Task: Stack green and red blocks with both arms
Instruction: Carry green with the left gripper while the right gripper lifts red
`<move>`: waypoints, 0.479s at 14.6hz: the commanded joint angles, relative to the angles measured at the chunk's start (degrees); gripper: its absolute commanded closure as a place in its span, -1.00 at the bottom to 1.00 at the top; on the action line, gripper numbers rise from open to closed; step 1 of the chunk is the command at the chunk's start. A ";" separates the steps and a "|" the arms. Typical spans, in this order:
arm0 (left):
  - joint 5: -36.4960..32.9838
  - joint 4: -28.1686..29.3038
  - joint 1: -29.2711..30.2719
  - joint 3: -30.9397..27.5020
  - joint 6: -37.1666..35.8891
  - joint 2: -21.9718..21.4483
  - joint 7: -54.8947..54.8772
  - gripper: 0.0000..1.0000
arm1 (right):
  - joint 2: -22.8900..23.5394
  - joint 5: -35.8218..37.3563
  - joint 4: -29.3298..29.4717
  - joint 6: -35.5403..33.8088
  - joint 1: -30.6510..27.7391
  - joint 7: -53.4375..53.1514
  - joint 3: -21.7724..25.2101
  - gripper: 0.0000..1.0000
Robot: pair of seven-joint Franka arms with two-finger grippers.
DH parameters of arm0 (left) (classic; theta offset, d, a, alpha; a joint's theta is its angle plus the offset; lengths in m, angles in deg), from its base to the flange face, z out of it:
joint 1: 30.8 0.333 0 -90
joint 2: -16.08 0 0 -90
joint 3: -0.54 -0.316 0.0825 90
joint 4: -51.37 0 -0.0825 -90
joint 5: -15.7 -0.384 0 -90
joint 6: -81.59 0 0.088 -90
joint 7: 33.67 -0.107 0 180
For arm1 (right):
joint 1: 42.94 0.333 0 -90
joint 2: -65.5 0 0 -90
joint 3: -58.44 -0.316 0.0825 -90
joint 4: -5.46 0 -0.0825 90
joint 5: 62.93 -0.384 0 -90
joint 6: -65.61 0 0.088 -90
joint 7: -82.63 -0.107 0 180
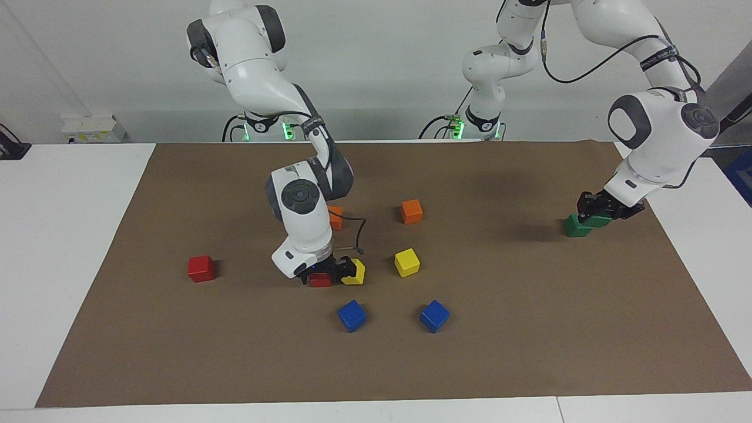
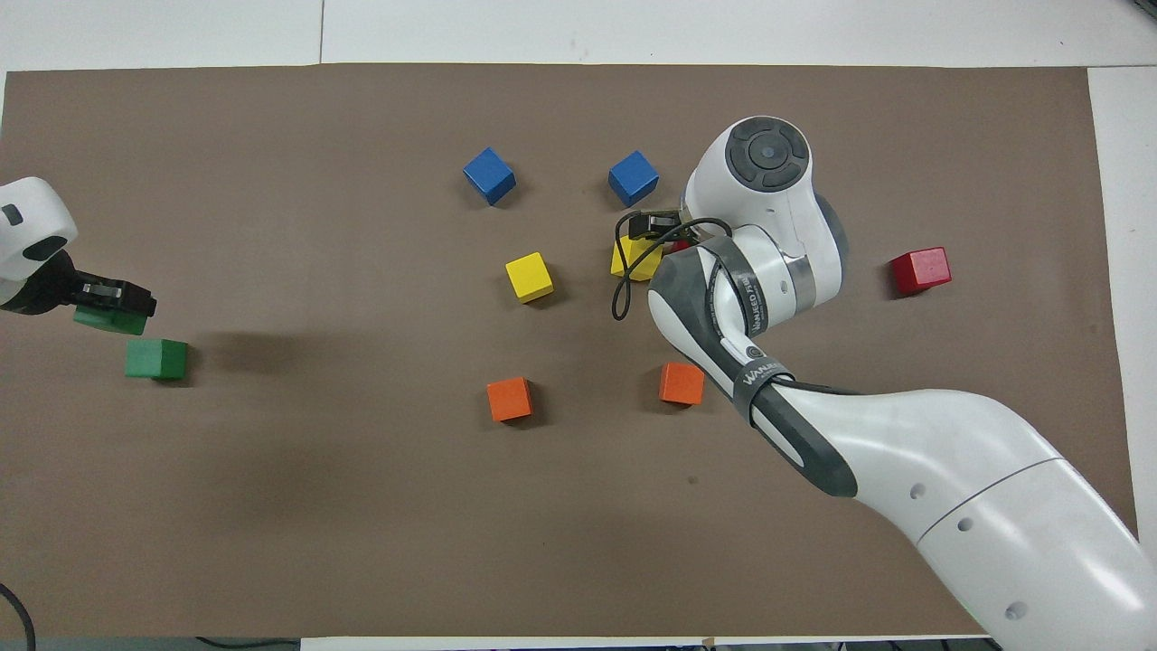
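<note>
Left gripper (image 1: 600,212) clamps a green block (image 1: 598,221) near the worktop's edge; right gripper (image 1: 325,274) is open at a red block (image 1: 320,280), and may nudge the touching yellow block (image 1: 356,272).

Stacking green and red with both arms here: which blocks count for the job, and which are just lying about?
Job:
- green block in the left gripper
- green block on the mat
- red block at the right gripper
- lone red block

Lying about:
- two orange blocks
- two yellow blocks
- two blue blocks
</note>
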 commanded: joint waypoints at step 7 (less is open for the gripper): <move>1.20 18.04 3.08 0.30 17.78 -7.51 -3.29 1.00 | -1.29 -0.11 -2.21 1.31 -2.13 -0.82 -0.68 -1.00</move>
